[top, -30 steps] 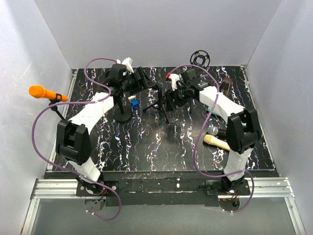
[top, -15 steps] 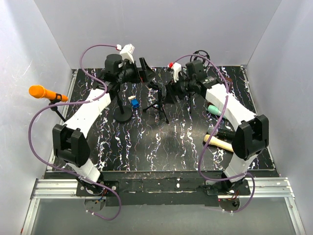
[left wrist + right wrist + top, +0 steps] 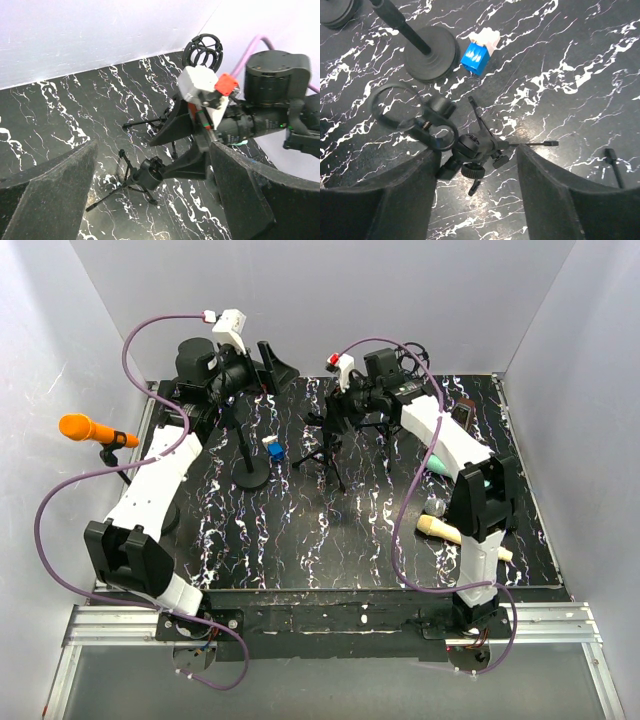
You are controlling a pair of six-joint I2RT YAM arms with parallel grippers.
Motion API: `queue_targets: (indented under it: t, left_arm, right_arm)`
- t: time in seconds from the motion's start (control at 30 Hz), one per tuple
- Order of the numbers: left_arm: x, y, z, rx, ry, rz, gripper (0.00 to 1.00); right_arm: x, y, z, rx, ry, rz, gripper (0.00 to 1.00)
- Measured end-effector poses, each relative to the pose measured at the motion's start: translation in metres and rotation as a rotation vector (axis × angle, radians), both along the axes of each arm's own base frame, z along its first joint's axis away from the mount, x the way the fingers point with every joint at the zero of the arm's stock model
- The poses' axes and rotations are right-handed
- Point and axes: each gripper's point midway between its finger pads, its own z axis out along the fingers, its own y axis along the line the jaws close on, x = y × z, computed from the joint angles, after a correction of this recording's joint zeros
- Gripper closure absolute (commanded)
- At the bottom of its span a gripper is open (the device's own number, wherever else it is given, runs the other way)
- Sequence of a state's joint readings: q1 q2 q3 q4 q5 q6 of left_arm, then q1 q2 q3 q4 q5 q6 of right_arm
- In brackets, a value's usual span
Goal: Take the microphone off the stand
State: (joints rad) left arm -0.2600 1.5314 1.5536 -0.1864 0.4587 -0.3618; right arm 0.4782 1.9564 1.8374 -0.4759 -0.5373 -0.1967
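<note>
An orange microphone (image 3: 84, 427) sits in the black clip (image 3: 118, 440) of a stand at the far left; it shows only in the top view. My left gripper (image 3: 273, 362) is open and empty, raised at the back left, well right of the microphone. In its own view the left gripper (image 3: 150, 200) looks down on a small tripod stand (image 3: 145, 175). My right gripper (image 3: 335, 418) is open and empty over this tripod (image 3: 327, 450). In the right wrist view the right gripper (image 3: 475, 200) straddles the tripod head (image 3: 472, 150), whose ring clip (image 3: 415, 117) is empty.
A round-base stand (image 3: 250, 475) with an upright pole and a blue-and-white block (image 3: 272, 450) stand left of the tripod; both show in the right wrist view (image 3: 431, 55) (image 3: 479, 52). Cream (image 3: 440, 530) and teal (image 3: 435, 462) microphones lie at the right. A shock-mount ring (image 3: 202, 50) stands at the back.
My left arm has risen and swung back to the left, away from the tripod. My right gripper has moved left and now sits over the tripod. The orange microphone has not moved.
</note>
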Motion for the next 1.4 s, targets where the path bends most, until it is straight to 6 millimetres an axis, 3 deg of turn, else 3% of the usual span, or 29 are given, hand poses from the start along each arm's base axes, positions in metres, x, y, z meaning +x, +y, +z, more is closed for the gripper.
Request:
queue_targets:
  t: [0.13, 0.27, 0.53, 0.77, 1.03, 1.1, 1.17, 1.23, 1.3, 1.4]
  left_arm:
    - [-0.002, 0.001, 0.001, 0.012, -0.007, -0.004, 0.07]
    - [-0.002, 0.003, -0.001, 0.019, -0.004, -0.001, 0.07]
    - [-0.003, 0.004, -0.004, 0.021, 0.004, 0.001, 0.07]
    - [-0.007, 0.005, -0.002, 0.023, -0.002, 0.001, 0.07]
    - [-0.009, 0.006, -0.002, 0.038, -0.010, -0.002, 0.07]
    - [-0.010, 0.006, -0.003, 0.042, -0.011, -0.006, 0.07]
    - [-0.011, 0.006, -0.004, 0.047, -0.011, -0.014, 0.07]
    - [-0.013, 0.005, -0.005, 0.055, -0.012, -0.025, 0.06]
    - [-0.014, 0.004, -0.006, 0.075, -0.019, -0.037, 0.06]
    - [-0.019, 0.002, 0.000, 0.124, -0.047, -0.066, 0.06]
  right_arm:
    - [-0.001, 0.004, -0.015, -0.012, 0.022, 0.030, 0.60]
    - [-0.004, 0.004, -0.018, -0.013, 0.036, 0.036, 0.64]
    - [0.006, 0.004, -0.015, -0.016, -0.003, 0.009, 0.96]
    - [0.025, 0.004, -0.009, -0.039, -0.087, -0.063, 0.99]
    - [0.082, -0.016, -0.011, -0.111, -0.221, -0.258, 0.99]
    - [0.094, -0.019, -0.010, -0.118, -0.241, -0.291, 0.81]
    - [0.099, -0.020, -0.011, -0.126, -0.249, -0.308, 0.55]
    - [0.100, -0.021, -0.013, -0.130, -0.247, -0.315, 0.39]
    - [0.101, -0.023, -0.013, -0.137, -0.248, -0.326, 0.32]
    - [0.097, -0.027, -0.011, -0.150, -0.237, -0.329, 0.29]
